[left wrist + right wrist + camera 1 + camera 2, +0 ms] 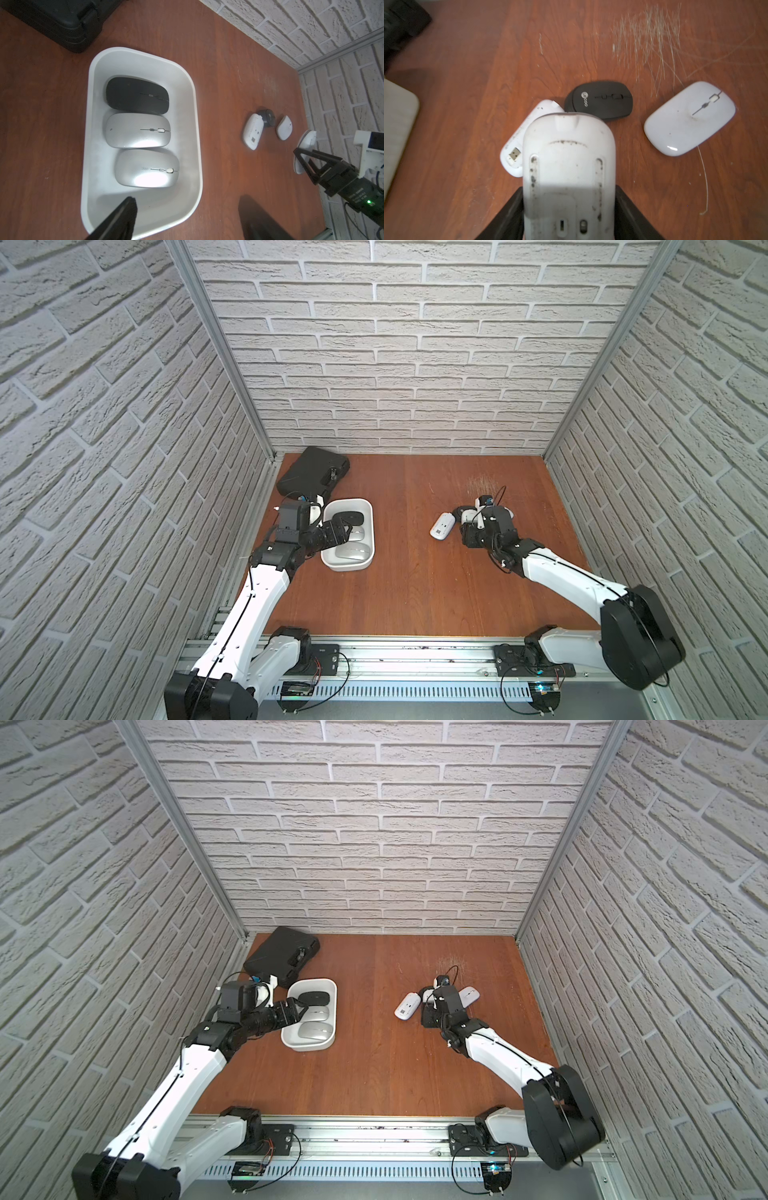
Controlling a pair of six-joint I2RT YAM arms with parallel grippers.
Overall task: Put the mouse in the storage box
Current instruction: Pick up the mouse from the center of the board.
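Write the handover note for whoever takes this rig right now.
Left gripper: open, empty, above the storage box's rim.
Right gripper: shut on the held white mouse, away from the box.
Done: boxed black mouse and two silver mice lie in the box.
To do: box the held mouse, then the flipped white mouse, loose black mouse and upright white mouse on the table.

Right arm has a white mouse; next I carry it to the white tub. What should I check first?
1. Grip: right gripper shut on the dirty white plastic mouse: ok.
2. Mouse lifted off the brown wooden table: ok.
3. Clear of the upturned white mouse beside it: cannot tell.
4. Room in the white plastic storage box: bare floor past three mice: ok.
5. Box approach: open left gripper hangs over it: not ok.
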